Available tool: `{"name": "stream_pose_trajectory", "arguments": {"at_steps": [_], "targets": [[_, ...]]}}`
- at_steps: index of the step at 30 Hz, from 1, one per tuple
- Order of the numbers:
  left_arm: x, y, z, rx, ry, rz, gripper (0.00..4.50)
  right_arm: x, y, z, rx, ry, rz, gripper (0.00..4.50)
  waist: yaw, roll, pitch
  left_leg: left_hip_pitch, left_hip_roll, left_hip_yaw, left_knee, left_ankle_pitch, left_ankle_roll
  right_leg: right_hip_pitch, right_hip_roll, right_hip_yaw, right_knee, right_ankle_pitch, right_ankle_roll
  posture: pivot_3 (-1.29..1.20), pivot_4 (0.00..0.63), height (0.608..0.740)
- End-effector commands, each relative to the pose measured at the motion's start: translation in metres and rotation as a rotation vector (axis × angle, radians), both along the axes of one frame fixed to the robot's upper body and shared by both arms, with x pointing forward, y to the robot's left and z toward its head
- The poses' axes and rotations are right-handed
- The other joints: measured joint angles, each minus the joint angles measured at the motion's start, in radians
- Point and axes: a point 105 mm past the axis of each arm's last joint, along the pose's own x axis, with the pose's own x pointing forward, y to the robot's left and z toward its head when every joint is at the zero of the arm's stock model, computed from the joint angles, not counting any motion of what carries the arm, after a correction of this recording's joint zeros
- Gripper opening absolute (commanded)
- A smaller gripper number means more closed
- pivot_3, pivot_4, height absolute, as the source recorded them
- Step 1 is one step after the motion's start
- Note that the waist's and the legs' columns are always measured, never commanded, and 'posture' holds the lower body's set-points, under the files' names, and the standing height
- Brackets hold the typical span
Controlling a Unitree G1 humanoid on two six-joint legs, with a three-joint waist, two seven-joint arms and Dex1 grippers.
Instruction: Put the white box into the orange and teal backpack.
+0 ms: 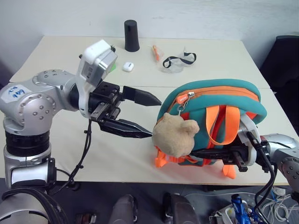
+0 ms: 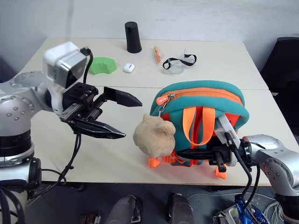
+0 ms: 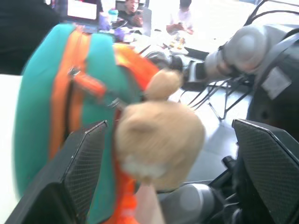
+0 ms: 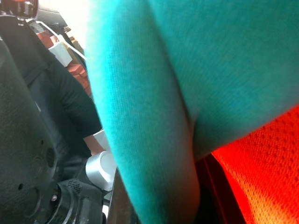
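The orange and teal backpack (image 1: 210,100) stands upright near the table's front edge, its tan plush bear (image 1: 174,135) hanging at its left side. My left gripper (image 1: 156,117) is open and hovers just left of the bear, pointing at the backpack with nothing between its fingers; the left wrist view shows the bear (image 3: 159,140) between the spread fingers (image 3: 84,163), farther off. My right gripper (image 1: 194,152) lies shut across the backpack's lower front, under the orange straps, with teal fabric (image 4: 187,70) pressed close in its wrist view. The white box is at the back of the table.
At the back of the table (image 1: 60,60) are a black cylinder (image 1: 131,36), the tiny white box, an orange pen-like item (image 1: 156,52), clear goggles (image 1: 179,61) and a green object (image 2: 103,66). A dark chair (image 1: 285,60) stands at the right.
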Motion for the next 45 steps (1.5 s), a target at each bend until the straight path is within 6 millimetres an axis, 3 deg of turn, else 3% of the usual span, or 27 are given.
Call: {"name": "stream_pose_trajectory", "arguments": {"at_steps": [1,6,10,17,20,24,31,33,38,42,45], "targets": [[-0.003,-0.008,-0.001,0.022,0.020,0.019,4.49,-0.003,0.005,0.003,0.008,-0.016,0.024,0.00,0.000,0.000,0.000,0.000,0.000,0.000,0.000,0.000,0.000,0.000,0.000,0.000,0.000,0.000,0.000,0.00,0.150,0.740],[-0.003,-0.013,-0.008,0.038,0.099,0.006,4.49,-0.003,0.005,0.006,0.017,-0.017,0.022,0.00,-0.003,0.000,0.000,0.001,0.000,0.000,0.000,0.000,-0.001,0.000,0.001,0.001,0.001,0.000,0.000,0.00,0.150,0.740],[0.004,-0.020,-0.023,0.082,0.114,0.024,4.49,-0.003,0.004,0.007,0.019,-0.018,0.022,0.00,-0.001,0.000,0.000,0.001,0.000,0.000,0.000,0.000,-0.001,0.000,0.001,0.001,0.001,0.000,0.000,0.00,0.150,0.740],[0.012,-0.035,-0.031,0.095,0.107,0.041,4.49,-0.003,0.005,0.009,0.027,-0.018,0.020,0.00,0.001,0.000,0.000,0.000,0.000,0.000,0.000,0.000,-0.001,0.000,0.002,0.001,0.000,0.000,0.000,0.00,0.150,0.740],[0.015,-0.038,-0.028,0.062,0.135,0.048,3.91,-0.003,0.005,0.009,0.032,-0.016,0.017,0.00,0.002,0.000,0.000,0.000,0.000,0.000,0.000,0.000,-0.001,0.000,0.001,0.001,0.000,0.000,0.000,0.00,0.150,0.740],[0.012,-0.034,-0.027,0.068,0.135,0.029,2.68,-0.004,0.005,0.009,0.033,-0.016,0.012,0.00,0.000,0.000,0.000,0.000,0.000,0.000,0.000,0.000,-0.001,0.000,0.001,0.001,0.000,0.000,0.000,0.00,0.150,0.740],[0.022,-0.012,-0.013,0.084,0.072,0.053,0.97,-0.002,0.001,0.011,0.042,-0.016,-0.003,0.00,0.000,0.000,0.000,0.000,0.000,0.001,0.000,0.000,-0.001,-0.001,0.001,0.000,0.000,0.000,-0.001,0.00,0.150,0.740],[0.030,-0.003,-0.007,0.092,0.033,0.079,0.76,-0.001,-0.001,0.014,0.061,-0.014,-0.016,0.00,0.001,0.000,0.000,0.000,0.000,0.001,0.000,0.000,-0.001,-0.001,0.002,0.000,0.000,0.000,-0.001,0.00,0.150,0.740],[0.041,0.012,0.004,0.119,-0.052,0.092,0.76,-0.001,-0.001,0.014,0.074,-0.014,-0.025,0.00,0.001,0.000,0.000,0.000,0.000,0.001,0.000,0.000,-0.001,-0.001,0.003,0.000,0.000,0.000,-0.001,0.00,0.150,0.740],[0.050,0.022,-0.010,0.203,-0.083,0.105,0.76,-0.001,-0.001,0.015,0.097,-0.014,-0.037,0.00,0.000,0.000,0.000,0.000,0.000,0.001,-0.001,0.000,-0.001,-0.002,0.004,0.000,0.000,0.000,-0.001,0.00,0.150,0.740],[0.054,0.033,-0.031,0.299,-0.093,0.112,0.76,0.000,-0.001,0.015,0.106,-0.017,-0.050,0.00,-0.001,0.000,0.000,0.000,0.000,0.002,-0.001,0.000,-0.001,-0.002,0.004,0.000,0.000,-0.001,-0.001,0.00,0.150,0.740]]}}
